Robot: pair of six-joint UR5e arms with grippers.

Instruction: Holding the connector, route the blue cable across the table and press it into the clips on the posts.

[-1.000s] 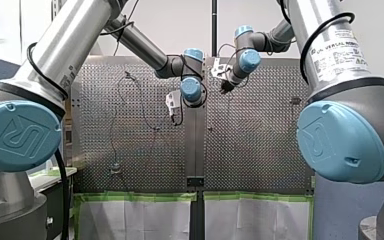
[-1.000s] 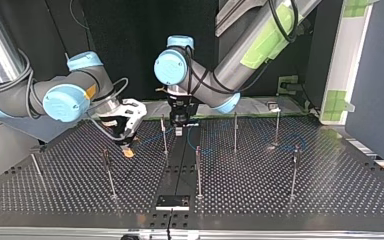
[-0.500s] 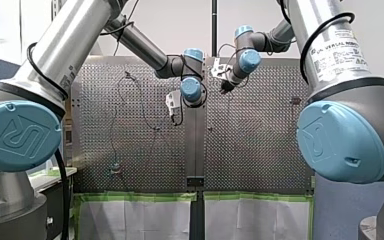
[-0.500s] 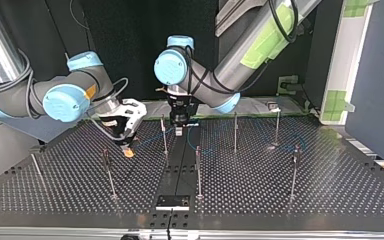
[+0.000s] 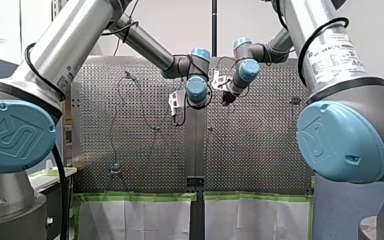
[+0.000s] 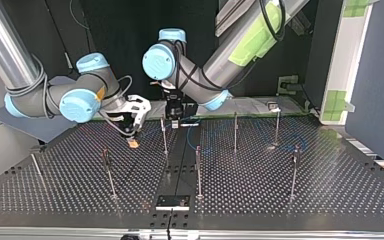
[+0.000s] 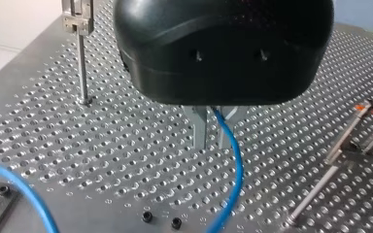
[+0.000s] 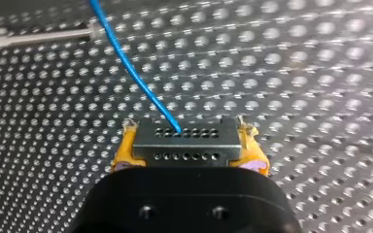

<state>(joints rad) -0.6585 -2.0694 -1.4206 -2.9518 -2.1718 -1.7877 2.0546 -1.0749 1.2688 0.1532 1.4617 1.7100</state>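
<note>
**Right wrist view:** my right gripper (image 8: 187, 145), its yellow pads (image 8: 122, 155) clamped on the connector (image 8: 186, 140); the blue cable (image 8: 126, 63) leads away from it.
**Left wrist view:** the cable runs out of my left gripper (image 7: 212, 138); gripped or loose, I cannot tell.
**Top view:** both grippers flank the nearest post (image 6: 164, 135), the left just beside it.
**Front view:** the two grippers hang close together.

I judge the cable light and limp, so the rigid connector is the place to hold.

Thin blue cable (image 8: 126, 65) out of grey connector (image 8: 187, 141)

White sheets (image 5: 135, 220) edged with green tape (image 5: 135, 196); black plate (image 6: 172, 202); two black screws (image 7: 147, 217)
</note>
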